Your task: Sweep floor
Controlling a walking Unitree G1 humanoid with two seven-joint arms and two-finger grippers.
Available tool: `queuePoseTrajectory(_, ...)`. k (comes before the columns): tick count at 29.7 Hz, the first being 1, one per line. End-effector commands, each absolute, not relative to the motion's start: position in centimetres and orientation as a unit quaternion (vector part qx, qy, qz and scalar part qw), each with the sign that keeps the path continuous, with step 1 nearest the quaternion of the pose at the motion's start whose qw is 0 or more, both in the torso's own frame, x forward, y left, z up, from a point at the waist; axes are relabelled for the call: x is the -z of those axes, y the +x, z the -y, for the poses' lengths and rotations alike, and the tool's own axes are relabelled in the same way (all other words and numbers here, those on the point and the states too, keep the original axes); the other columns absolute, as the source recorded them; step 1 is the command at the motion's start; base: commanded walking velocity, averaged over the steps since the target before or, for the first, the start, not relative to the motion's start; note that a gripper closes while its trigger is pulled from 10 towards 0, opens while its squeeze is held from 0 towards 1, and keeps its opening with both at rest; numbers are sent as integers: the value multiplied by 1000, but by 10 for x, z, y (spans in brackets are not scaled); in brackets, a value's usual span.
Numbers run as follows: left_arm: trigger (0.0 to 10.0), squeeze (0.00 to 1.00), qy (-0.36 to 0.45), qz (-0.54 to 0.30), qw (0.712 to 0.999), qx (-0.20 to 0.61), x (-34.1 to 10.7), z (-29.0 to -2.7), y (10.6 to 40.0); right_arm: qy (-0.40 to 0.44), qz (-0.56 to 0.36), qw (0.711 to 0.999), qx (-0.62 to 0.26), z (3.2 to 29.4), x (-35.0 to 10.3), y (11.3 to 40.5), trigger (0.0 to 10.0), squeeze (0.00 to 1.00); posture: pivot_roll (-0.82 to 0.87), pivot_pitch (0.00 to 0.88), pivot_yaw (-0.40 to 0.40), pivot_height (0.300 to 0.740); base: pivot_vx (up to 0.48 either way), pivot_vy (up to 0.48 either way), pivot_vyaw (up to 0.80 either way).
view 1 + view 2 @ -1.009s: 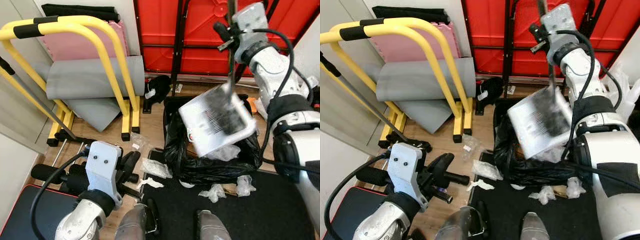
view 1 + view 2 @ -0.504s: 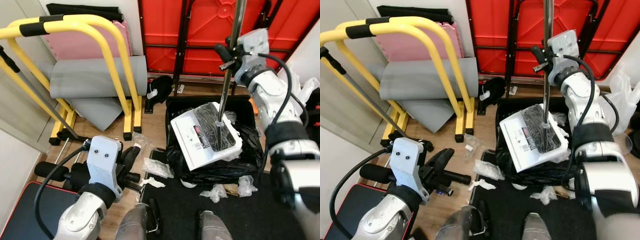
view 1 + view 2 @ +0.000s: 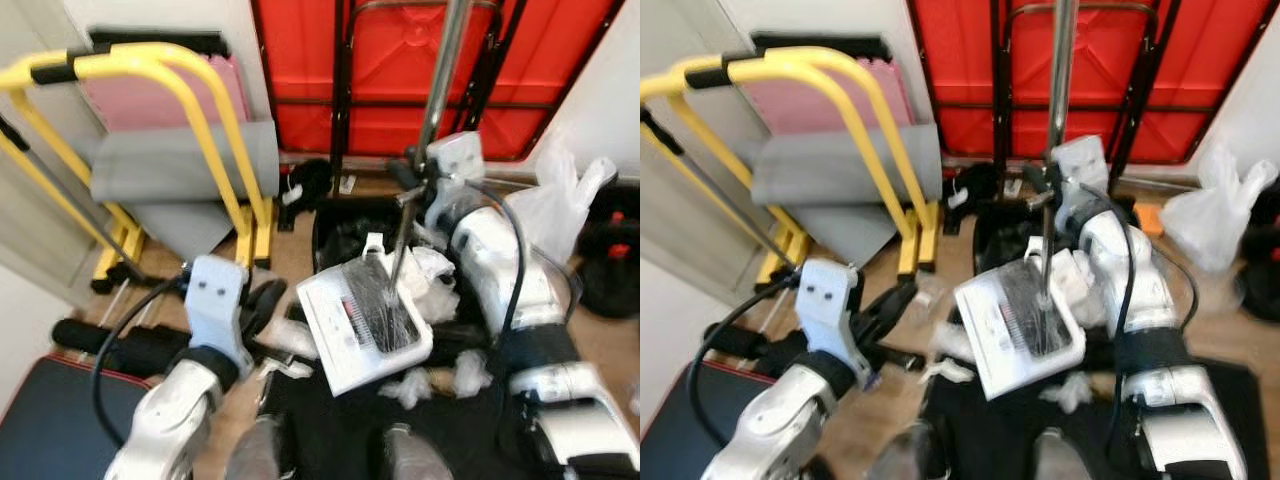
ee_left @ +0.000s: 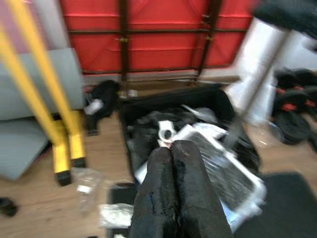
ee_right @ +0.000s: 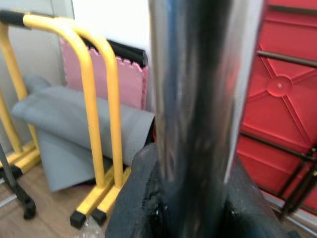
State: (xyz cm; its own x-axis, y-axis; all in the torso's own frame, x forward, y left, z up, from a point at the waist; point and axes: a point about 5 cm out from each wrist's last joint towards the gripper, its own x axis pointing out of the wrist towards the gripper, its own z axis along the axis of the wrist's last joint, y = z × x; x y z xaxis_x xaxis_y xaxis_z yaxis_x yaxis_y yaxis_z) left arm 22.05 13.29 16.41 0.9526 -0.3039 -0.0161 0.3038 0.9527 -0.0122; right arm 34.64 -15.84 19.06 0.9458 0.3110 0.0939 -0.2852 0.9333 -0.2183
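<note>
Head cameras: I have the white dustpan (image 3: 362,320) tilted over the front edge of the black-lined bin (image 3: 992,232), its ribbed face up, with its metal pole (image 3: 1056,120) rising steeply from it toward the red folded table (image 3: 400,60) behind the bin. My right gripper (image 3: 1042,186) is wrapped around that pole just above the bin. Crumpled white scraps (image 3: 405,386) lie on the black mat (image 3: 330,430) in front of the bin. The yellow rail frame (image 3: 150,110) and grey rolled mat (image 3: 170,170) stand well apart from the bin on my left side. My left gripper (image 3: 262,300) hangs low, near the bin's left side.

Left wrist: the fingers (image 4: 163,198) are pressed together with nothing between them, pointing at the bin and the dustpan (image 4: 223,168) lying across it.

Right wrist: the black fingers (image 5: 143,198) are pinching the shiny pole (image 5: 198,99), which runs up close to the lens; the yellow frame (image 5: 84,74) and a pink foam mat (image 5: 126,79) sit behind it.
</note>
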Motion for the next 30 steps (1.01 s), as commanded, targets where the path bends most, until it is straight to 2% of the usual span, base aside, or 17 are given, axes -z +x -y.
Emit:
queuePoseTrajectory(1, 10000, 0, -9, -12, 991, 133, -161, -137, 221, -91, 93, 979, -157, 152, -204, 344, 10000, 0, -109, 90, 7, 740, 0, 0, 0)
queuePoseTrajectory(9, 10000, 0, -23, -21, 996, 79, -154, -153, 238, -105, 49, 983, -139, 153, -178, 323, 10000, 0, -133, 31, 13, 740, 0, 0, 0)
queuePoseTrajectory(15, 10000, 0, -28, -23, 997, 67, -152, -158, 241, -102, 41, 985, -136, 153, -175, 321, 10000, 0, -133, 25, 13, 740, 0, 0, 0)
queuePoseTrajectory(23, 10000, 0, -25, -30, 998, 50, -142, -162, 241, -95, 30, 983, -153, 145, -170, 318, 10000, 0, -129, 0, 8, 740, 0, 0, -600)
queuePoseTrajectory(30, 10000, 0, -22, -29, 998, 50, -141, -163, 244, -94, 35, 984, -144, 146, -173, 322, 10000, 0, -128, 0, 9, 740, 0, 0, 0)
